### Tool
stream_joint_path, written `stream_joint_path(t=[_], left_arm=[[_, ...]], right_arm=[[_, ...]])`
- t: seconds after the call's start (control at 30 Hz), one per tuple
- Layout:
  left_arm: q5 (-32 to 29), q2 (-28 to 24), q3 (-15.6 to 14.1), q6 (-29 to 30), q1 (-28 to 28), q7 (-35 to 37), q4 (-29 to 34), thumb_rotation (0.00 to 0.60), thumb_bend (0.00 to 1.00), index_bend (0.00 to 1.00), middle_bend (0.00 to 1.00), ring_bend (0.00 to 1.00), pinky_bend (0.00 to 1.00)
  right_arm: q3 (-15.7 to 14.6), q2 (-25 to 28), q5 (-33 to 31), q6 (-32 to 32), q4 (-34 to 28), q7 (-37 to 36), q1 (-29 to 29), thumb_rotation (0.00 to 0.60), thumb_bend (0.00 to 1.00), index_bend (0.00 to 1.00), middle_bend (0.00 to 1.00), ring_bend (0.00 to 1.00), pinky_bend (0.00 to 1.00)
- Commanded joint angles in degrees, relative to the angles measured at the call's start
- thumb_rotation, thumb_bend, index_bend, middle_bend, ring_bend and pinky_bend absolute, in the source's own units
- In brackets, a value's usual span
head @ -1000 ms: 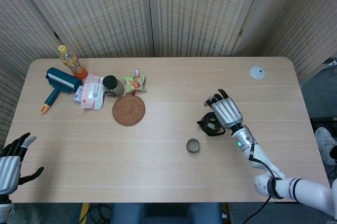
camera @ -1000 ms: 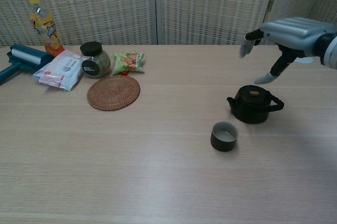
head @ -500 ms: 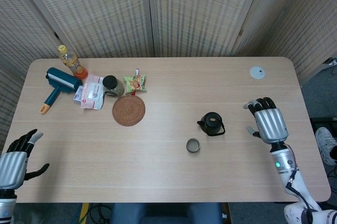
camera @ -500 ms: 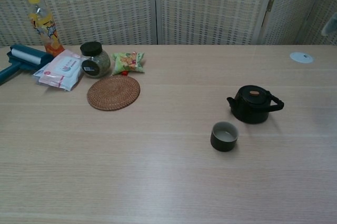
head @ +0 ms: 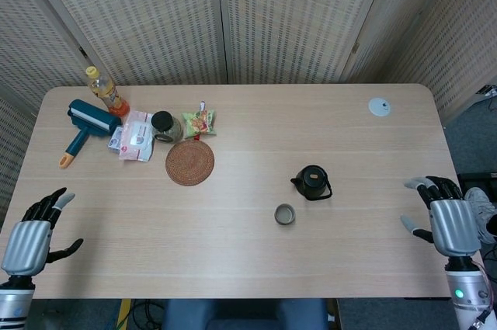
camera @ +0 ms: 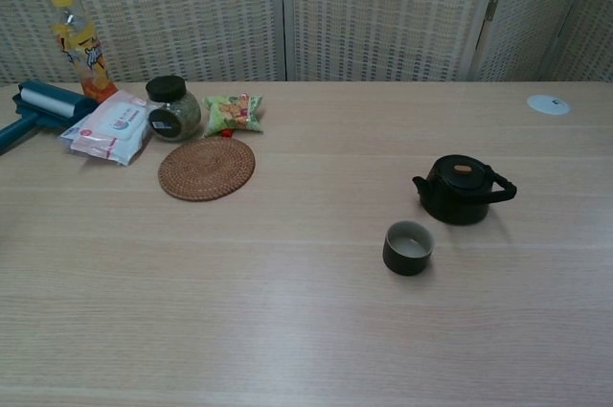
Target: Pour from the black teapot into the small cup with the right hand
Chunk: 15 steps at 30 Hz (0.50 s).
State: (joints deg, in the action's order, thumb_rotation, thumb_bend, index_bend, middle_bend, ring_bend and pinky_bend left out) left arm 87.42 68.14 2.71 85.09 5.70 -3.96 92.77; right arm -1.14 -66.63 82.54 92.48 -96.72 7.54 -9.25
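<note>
The black teapot (head: 312,182) (camera: 463,190) stands upright on the table, spout toward the left, handle to the right. The small dark cup (head: 285,214) (camera: 408,247) sits just in front of it and a little left, upright. My right hand (head: 447,221) is over the table's near right corner, fingers spread, holding nothing, far from the teapot. At the near left corner my left hand (head: 31,224) also hangs with fingers apart and nothing in it. Neither hand shows in the chest view.
At the far left lie a juice bottle (head: 105,90), a blue lint roller (head: 84,124), a wipes pack (head: 134,135), a dark-lidded jar (head: 163,125), a snack packet (head: 199,122) and a round woven coaster (head: 189,161). A small white disc (head: 379,107) lies far right.
My right hand has drawn back from over the teapot, rightward and toward me, to the table's right edge and out of the chest view. The left hand shifted slightly. Teapot and cup stayed put.
</note>
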Motion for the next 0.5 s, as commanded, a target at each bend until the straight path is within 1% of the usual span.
stream_joint_path(t=[0.03,0.23,0.5], left_arm=[[0.07,0.02,0.02,0.27,-0.02,-0.01,0.29,0.600,0.19,0.16,0.09,0.14,0.17],[-0.06,0.37,-0.07,0.21,0.06,0.28,0.17,0.600,0.19,0.16,0.09,0.14,0.17],[-0.36,0.92,-0.19,0.11,0.09,0.41,-0.22,0.600,0.19,0.16,0.09,0.14,0.17]], right_arm=[[-0.22,0.09,0.38,0.92,-0.43,-0.78,1.53,0.600,0.14,0.31,0.28,0.18,0.20],[0.08,0.10,0.48,0.17,-0.33,-2.42,2.92,0.600,0.14,0.31,0.28,0.18,0.20],[0.93,-0.05,1.86,-0.84,-0.41,-2.35,3.31,0.600,0.14,0.31,0.28,0.18,0.20]])
